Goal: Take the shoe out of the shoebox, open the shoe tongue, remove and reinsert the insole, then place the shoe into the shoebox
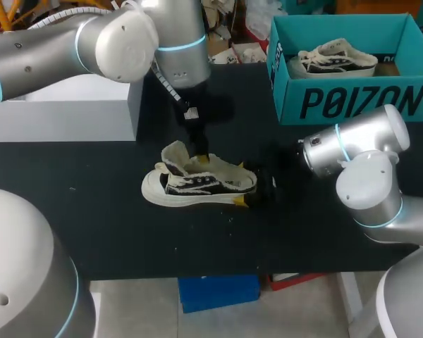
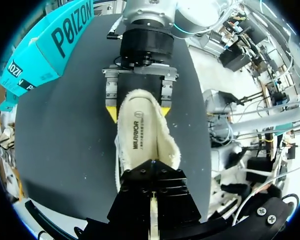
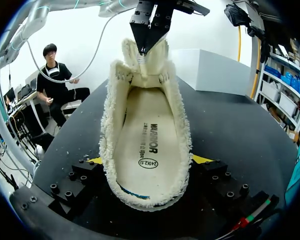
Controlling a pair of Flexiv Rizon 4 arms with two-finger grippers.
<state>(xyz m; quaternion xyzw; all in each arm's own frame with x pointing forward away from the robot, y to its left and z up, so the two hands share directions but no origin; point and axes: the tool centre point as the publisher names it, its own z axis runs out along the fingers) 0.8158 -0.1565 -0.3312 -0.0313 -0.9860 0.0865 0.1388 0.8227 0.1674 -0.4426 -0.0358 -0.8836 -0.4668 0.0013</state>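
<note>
Bright, even room light falls from overhead. The matte black tabletop [image 1: 92, 232] soaks it up and shows no glare, while the rounded silver arm casings [image 1: 120, 42] carry soft white highlights. A faint, diffuse shadow lies on the tabletop behind the cream-and-black canvas shoe [image 1: 197, 184], under the left arm. In the right wrist view the light behind the shoe burns out to near white. The teal cardboard shoebox [image 1: 352, 98] is evenly lit. In both wrist views the tabletop's straight edges bow.
</note>
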